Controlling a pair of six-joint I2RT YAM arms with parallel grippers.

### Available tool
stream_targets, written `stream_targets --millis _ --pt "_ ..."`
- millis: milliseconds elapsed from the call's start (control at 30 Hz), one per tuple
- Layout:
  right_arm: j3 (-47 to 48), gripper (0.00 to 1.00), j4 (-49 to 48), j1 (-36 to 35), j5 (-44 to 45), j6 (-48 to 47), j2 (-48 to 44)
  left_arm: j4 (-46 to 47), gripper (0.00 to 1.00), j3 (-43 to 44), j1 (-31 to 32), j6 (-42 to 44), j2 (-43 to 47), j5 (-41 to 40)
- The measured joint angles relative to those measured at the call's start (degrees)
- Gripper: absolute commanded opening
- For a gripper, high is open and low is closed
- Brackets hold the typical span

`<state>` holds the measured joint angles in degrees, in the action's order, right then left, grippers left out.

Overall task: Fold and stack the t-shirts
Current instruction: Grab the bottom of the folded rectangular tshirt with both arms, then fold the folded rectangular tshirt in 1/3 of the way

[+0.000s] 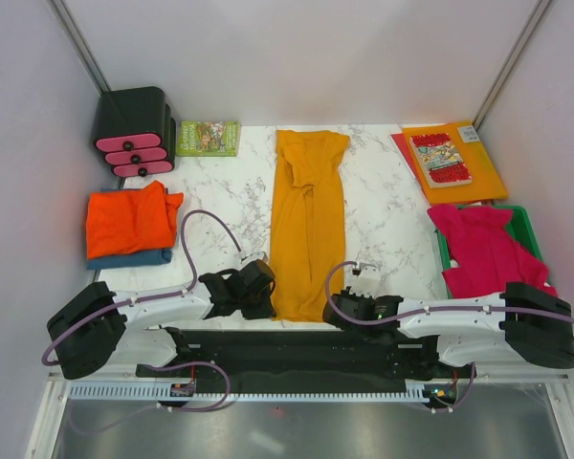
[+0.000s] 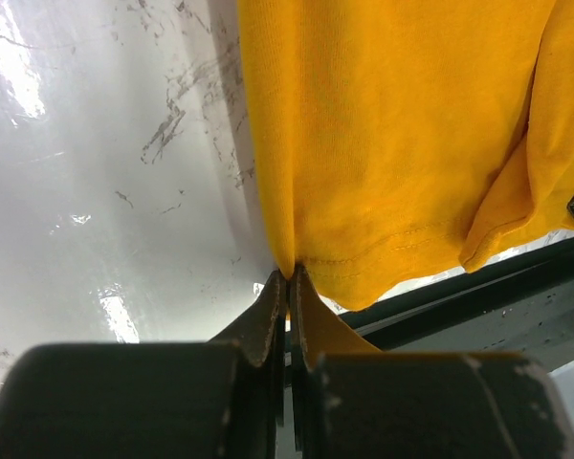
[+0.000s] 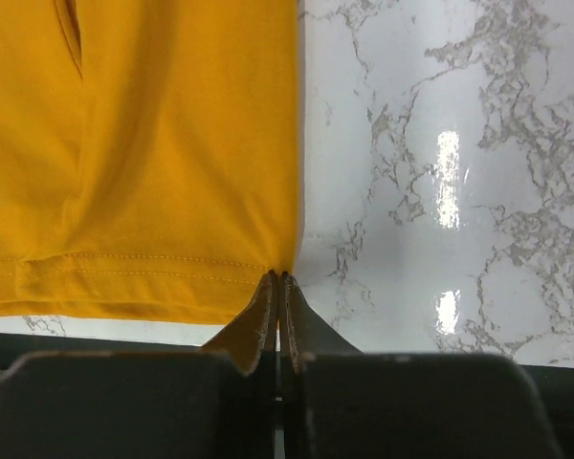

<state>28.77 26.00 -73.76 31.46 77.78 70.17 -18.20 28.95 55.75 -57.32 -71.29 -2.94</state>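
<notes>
Tapered dark fingers (image 2: 268,320) of the left gripper (image 2: 289,275) fill the foreground of the left wrist view. They are pressed flat together with no gap and pinch the near-left hem corner of the mustard t-shirt (image 2: 392,143). The cloth is a fine, matte knit with a double row of stitching along the hem. It rises straight from the fingertips, and a second layer overlaps it at the right.

The right gripper (image 3: 279,277) mirrors this. Its two wedge-shaped fingers (image 3: 258,325) are clamped on the near-right hem corner, where the same twin stitch line runs to the tips.

Seen from above, the garment lies as a long narrow strip down the middle of the glossy, grey-veined marble table (image 1: 220,191). Its neck is at the far edge and its hem is at the near edge, between the two grippers.

To the left, well apart from it, a red-orange t-shirt (image 1: 129,220) lies folded into a rough square on top of a blue t-shirt (image 1: 129,258). To the right, crumpled crimson-pink t-shirts (image 1: 483,251) spill over a green bin (image 1: 523,225).

At the far right corner a stiff orange folder (image 1: 483,182) carries a comic book (image 1: 440,160). At the far left stand a green booklet (image 1: 208,138) and a black rack (image 1: 129,115) with pink fronts.
</notes>
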Motion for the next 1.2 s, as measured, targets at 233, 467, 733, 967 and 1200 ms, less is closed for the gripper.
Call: stream_targets --millis 233,467,733,967,1200 --pt "0.02 0.0 2.58 -0.68 0.55 1.53 -1.42 -0.61 0.02 -0.11 0.61 -0.02 0.59 -0.7" --pt "7.37 0.0 11.76 -10.62 7.34 3.19 1.16 -7.17 0.02 -0.35 5.11 -0.02 6.16 -5.6" --pt "16.02 0.0 20.7 -19.12 15.45 8.15 5.55 -15.19 0.02 0.63 9.25 -1.31 13.38 -11.32" --pt "17.99 0.0 28.26 -20.7 20.39 13.42 5.07 -20.02 0.02 3.41 9.64 -2.62 17.51 -14.67" --pt "20.68 0.0 32.15 -18.27 24.63 13.46 2.34 -22.56 0.02 12.33 9.64 -1.9 14.99 -18.99"
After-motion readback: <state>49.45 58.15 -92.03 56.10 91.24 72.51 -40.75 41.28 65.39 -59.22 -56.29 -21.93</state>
